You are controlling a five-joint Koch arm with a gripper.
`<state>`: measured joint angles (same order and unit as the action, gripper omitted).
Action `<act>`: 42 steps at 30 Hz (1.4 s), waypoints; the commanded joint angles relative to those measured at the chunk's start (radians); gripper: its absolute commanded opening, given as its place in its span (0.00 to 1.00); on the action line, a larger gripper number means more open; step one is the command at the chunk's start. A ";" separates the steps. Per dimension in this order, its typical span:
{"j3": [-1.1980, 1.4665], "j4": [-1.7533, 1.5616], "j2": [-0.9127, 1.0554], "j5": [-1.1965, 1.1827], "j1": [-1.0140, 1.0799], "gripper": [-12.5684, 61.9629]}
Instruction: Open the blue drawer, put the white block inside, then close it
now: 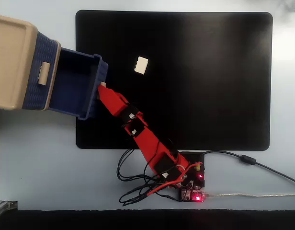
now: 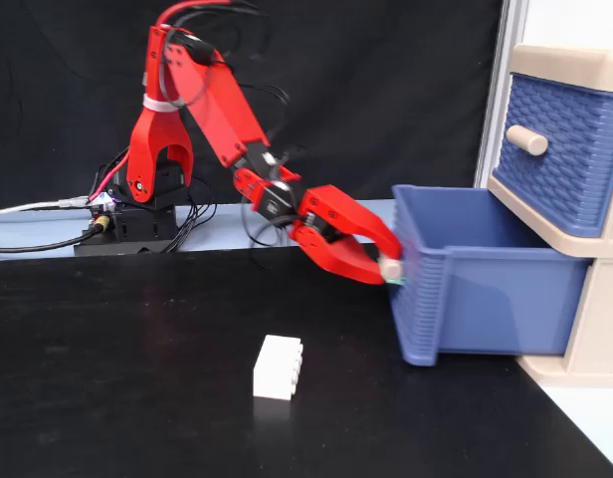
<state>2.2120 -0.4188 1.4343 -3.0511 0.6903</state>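
The blue drawer (image 1: 73, 82), the lower one of the beige cabinet (image 1: 11, 62), stands pulled far out over the black mat; its inside shows nothing in it. In the side fixed view the drawer (image 2: 506, 299) juts left from the cabinet (image 2: 575, 65). My red gripper (image 2: 384, 265) is shut on the drawer's small beige handle (image 2: 391, 267) at its front; seen from above, the gripper (image 1: 102, 88) touches the drawer's front wall. The white block (image 1: 141, 65) lies loose on the mat, to the right of the drawer in that view, and in front of the gripper (image 2: 278, 367) from the side.
The upper blue drawer (image 2: 545, 149) with its own handle (image 1: 42, 72) is closed. The arm's base with cables (image 1: 188, 184) sits at the mat's near edge. The black mat (image 1: 200, 96) covers most of the table.
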 commanded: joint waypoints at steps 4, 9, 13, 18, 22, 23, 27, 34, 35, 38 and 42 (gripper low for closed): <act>0.041 -0.014 0.078 -0.025 0.018 0.27; 0.037 0.067 0.110 -0.018 0.091 0.61; -0.023 0.431 0.259 -0.015 0.179 0.61; -0.264 0.980 0.357 0.095 0.252 0.61; -0.543 1.335 0.339 0.388 0.296 0.61; -0.600 1.388 0.319 0.472 0.308 0.61; -0.758 1.463 0.173 0.808 0.416 0.61; -0.916 1.462 -0.080 0.994 0.486 0.61; -0.948 1.463 -0.109 0.991 0.486 0.61; -1.014 1.462 -0.172 0.957 0.480 0.61; -1.068 1.463 -0.242 0.894 0.474 0.61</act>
<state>1.1904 1.0354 1.1858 -2.0970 1.1520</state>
